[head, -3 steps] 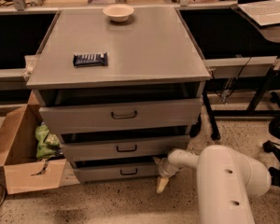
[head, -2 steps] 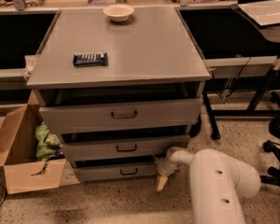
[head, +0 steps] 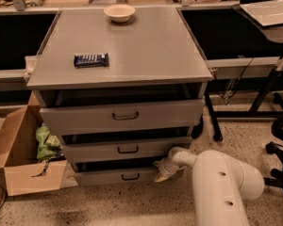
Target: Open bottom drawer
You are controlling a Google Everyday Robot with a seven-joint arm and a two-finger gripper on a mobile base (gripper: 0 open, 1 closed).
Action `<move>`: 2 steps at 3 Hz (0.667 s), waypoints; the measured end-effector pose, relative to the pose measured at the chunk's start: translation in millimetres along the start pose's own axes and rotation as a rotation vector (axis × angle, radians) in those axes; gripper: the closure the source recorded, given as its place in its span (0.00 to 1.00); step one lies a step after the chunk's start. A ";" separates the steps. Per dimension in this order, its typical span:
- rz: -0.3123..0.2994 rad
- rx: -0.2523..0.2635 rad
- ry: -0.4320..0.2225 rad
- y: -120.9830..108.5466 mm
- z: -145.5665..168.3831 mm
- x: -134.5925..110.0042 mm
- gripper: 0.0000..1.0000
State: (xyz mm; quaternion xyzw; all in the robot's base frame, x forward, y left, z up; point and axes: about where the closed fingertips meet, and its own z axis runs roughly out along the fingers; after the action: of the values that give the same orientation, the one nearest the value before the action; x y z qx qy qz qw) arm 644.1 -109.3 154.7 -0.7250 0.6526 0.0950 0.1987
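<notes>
The grey cabinet (head: 118, 46) has three drawers, all pulled out a little. The bottom drawer (head: 104, 176) is the lowest and shallowest, with a small dark loop handle (head: 130, 176) at its middle. My white arm (head: 226, 182) reaches in from the lower right. My gripper (head: 161, 173) is at the right end of the bottom drawer's front, to the right of the handle, close to the floor. Above it are the middle drawer (head: 127, 149) and the tall top drawer (head: 125, 116).
A dark snack bar (head: 91, 59) and a white bowl (head: 119, 12) lie on the cabinet top. An open cardboard box (head: 23, 159) with a green bag (head: 46, 142) stands at the left. Desk legs (head: 264, 98) and a chair base (head: 280, 145) stand at the right.
My arm's white body has shifted slightly to the left. The gripper stays at the right end of the bottom drawer's front. The bottom drawer has come out slightly further.
</notes>
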 end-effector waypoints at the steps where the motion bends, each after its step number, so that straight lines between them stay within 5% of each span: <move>1: 0.000 0.000 0.000 -0.6 -2.2 -0.9 0.72; 2: 0.001 -0.001 -0.001 3.2 -2.3 -2.3 0.97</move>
State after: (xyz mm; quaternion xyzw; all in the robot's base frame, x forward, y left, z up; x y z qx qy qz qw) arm 640.3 -108.4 157.1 -0.7249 0.6527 0.0957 0.1986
